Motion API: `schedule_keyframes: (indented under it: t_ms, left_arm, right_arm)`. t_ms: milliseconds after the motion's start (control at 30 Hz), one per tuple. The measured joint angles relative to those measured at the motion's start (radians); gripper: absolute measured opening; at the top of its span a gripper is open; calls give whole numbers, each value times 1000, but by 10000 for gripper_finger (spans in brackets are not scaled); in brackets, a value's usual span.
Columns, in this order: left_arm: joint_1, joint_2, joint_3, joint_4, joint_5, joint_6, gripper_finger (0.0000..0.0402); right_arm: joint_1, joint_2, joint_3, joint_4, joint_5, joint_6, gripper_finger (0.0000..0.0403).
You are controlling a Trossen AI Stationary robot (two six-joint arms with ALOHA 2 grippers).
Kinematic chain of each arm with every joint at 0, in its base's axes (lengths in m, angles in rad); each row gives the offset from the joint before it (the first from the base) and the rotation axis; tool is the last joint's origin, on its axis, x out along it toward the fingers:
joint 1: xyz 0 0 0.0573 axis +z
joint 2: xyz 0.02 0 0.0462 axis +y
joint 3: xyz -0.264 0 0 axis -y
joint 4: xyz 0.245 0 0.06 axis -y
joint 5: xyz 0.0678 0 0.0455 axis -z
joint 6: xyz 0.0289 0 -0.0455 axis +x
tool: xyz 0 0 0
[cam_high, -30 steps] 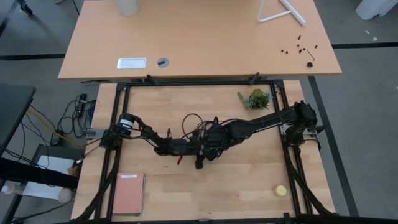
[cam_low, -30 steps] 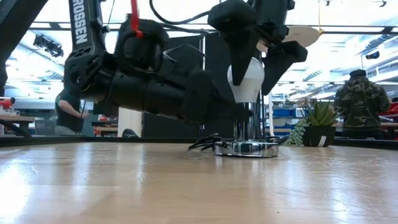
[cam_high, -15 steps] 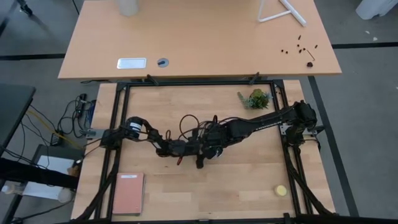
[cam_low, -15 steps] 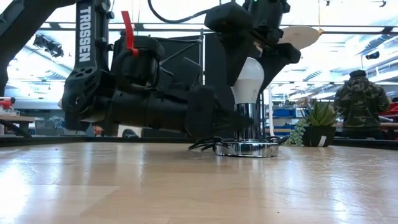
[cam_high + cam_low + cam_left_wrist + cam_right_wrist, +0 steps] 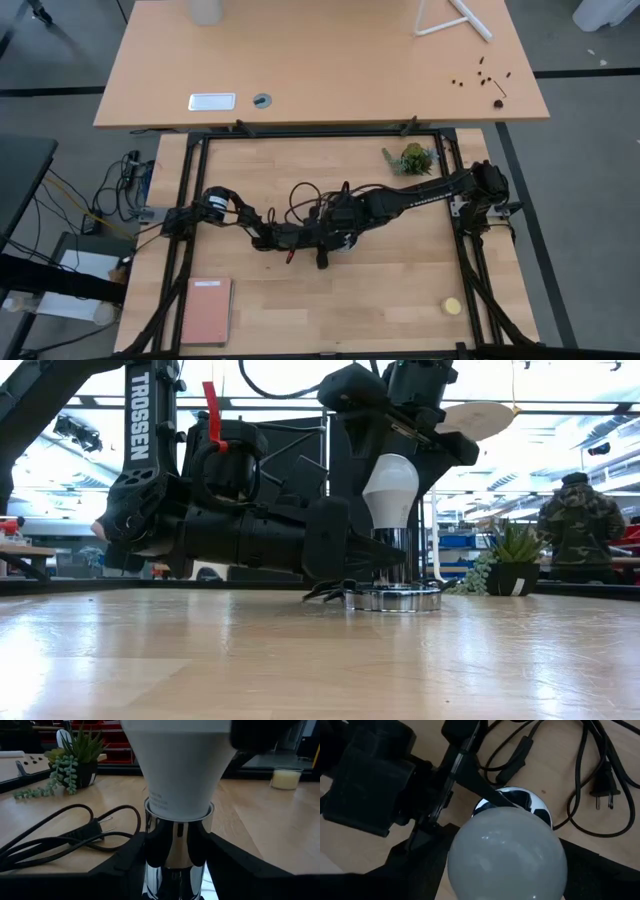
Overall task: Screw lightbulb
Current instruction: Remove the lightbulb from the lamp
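On the wooden surface (image 5: 380, 290), two dark robot arms meet at a chrome lamp socket (image 5: 392, 560). At far left in the high view lies a pink notebook (image 5: 205, 310), well apart from the arms. The left gripper (image 5: 172, 845) reaches in low and level, its two fingers (image 5: 125, 862) set on either side of the socket's shiny upright stem, hugging it closely; whether they actually press the metal cannot be told. The lightbulb (image 5: 390, 490), white and pear-shaped, stands upright with its narrow end down in the mouth of the socket, at the middle of the surface. The right gripper (image 5: 505, 865) comes down from above, its fingers (image 5: 440, 445) spread wide around the bulb's rounded top, one on each side; whether they touch the glass cannot be told. A black cord (image 5: 60, 835) with a two-prong plug (image 5: 602, 795) curls loose on the wood beside the socket's round base (image 5: 392, 598). Farther right stands a small potted succulent (image 5: 412, 158), and near the front right corner rests a small pale-yellow candle in a glass jar. In the room beyond, a person (image 5: 578, 525) in a camouflage jacket stands.
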Motion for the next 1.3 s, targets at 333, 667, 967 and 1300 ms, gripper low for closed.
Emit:
schedule_keyframes:
  t_ms: [333, 667, 967, 1300]
  left_arm:
    - [0, 0, 1, -2, -24, -28, 177]
    - [1, 1, 1, -7, -36, -28, 176]
    - [1, 1, 1, -9, -36, -28, 175]
    - [0, 1, 1, -10, -36, -26, 175]
  right_arm:
    - [-18, 30, 0, -46, -3, -4, 332]
    - [-61, 30, 0, -15, -20, -12, 323]
    - [-65, 30, 0, -22, -53, -26, 268]
    - [-71, 29, 1, -32, -98, -215, 282]
